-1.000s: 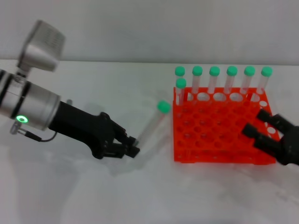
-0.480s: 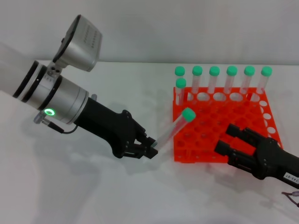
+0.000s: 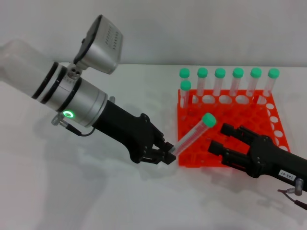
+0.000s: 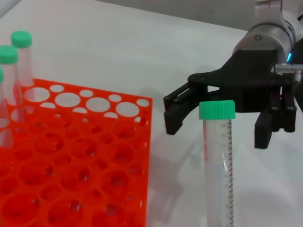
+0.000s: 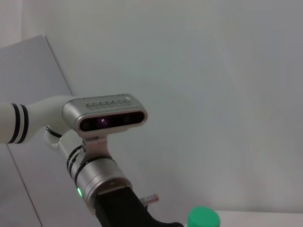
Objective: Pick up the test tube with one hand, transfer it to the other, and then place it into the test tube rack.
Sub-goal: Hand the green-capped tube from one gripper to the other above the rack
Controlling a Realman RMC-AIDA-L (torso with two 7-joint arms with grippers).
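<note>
Left gripper (image 3: 165,154), black, on the silver-and-white arm with the green glowing ring, is clamped on the lower end of the test tube (image 3: 192,136) and holds it above the white tabletop (image 3: 96,191), at the rack's front-left edge. The tube is slim, clear plastic with a round green cap (image 3: 208,120); it tilts up and toward the right, cap uppermost, over the front-left part of the test tube rack (image 3: 268,108). In the left wrist view the test tube (image 4: 218,175) shows printed graduation marks down its side and looks empty.

Right gripper (image 3: 228,139), black with a small white label on its wrist, hovers over the front of the rack, just beside the tube's cap. Its fingers are spread apart and hold nothing; the tube is not between them yet.

The rack is bright orange-red, 2 tiers, with a grid of round holes. 7 other green-capped tubes (image 3: 220,81) stand upright in it: 6 along the back row, 1 just in front at the left end.
</note>
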